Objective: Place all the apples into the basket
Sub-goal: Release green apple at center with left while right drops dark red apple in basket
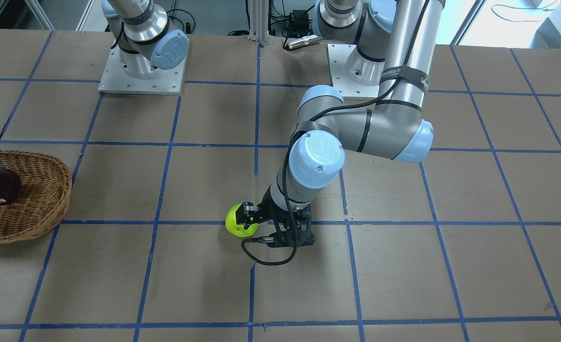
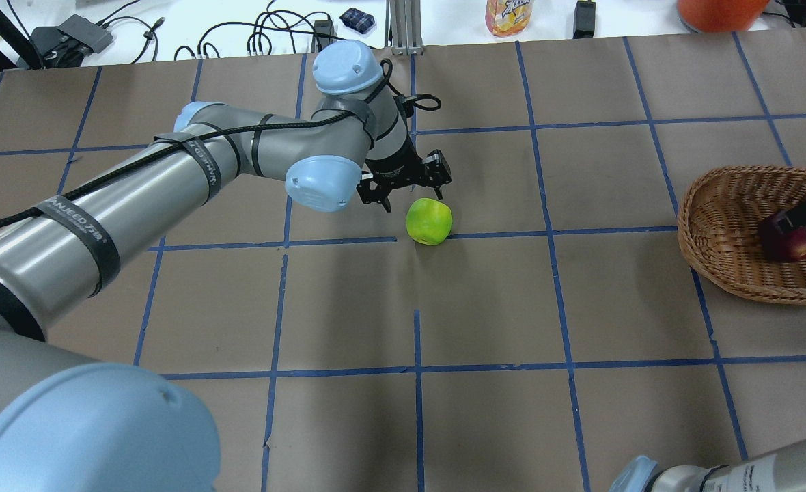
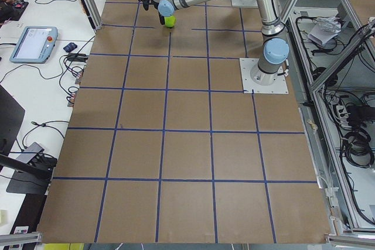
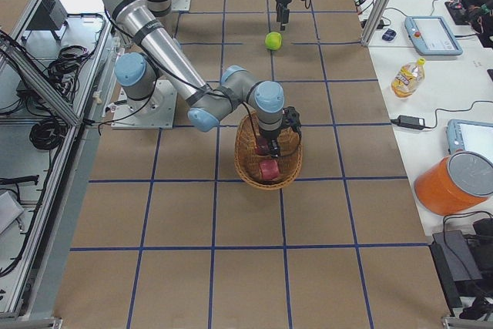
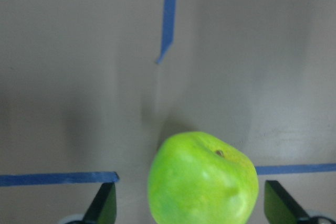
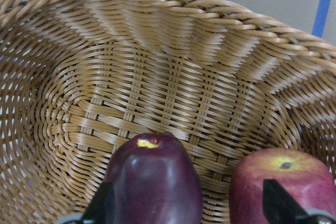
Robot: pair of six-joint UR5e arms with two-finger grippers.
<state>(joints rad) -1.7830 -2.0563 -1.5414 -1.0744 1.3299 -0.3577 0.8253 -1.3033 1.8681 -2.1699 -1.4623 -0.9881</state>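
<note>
The yellow-green apple (image 2: 429, 221) lies on the brown table near the middle, on a blue tape line. My left gripper (image 5: 191, 208) is open and low over it, with a finger on each side of the apple (image 5: 203, 179) in the left wrist view. The wicker basket (image 2: 717, 225) stands at my right. In it lie the dark maroon apple (image 6: 155, 182) and the red apple (image 6: 283, 187). My right gripper (image 6: 189, 205) is open above the basket (image 6: 157, 51). The maroon apple is below its fingers, and the red one is under the right finger.
The left arm (image 2: 191, 160) reaches across the table's left half. A juice bottle (image 2: 509, 14), an orange bucket (image 2: 717, 10) and cables (image 2: 266, 34) lie on the white bench beyond the far edge. Both arm base plates (image 1: 140, 78) stand on the robot's side.
</note>
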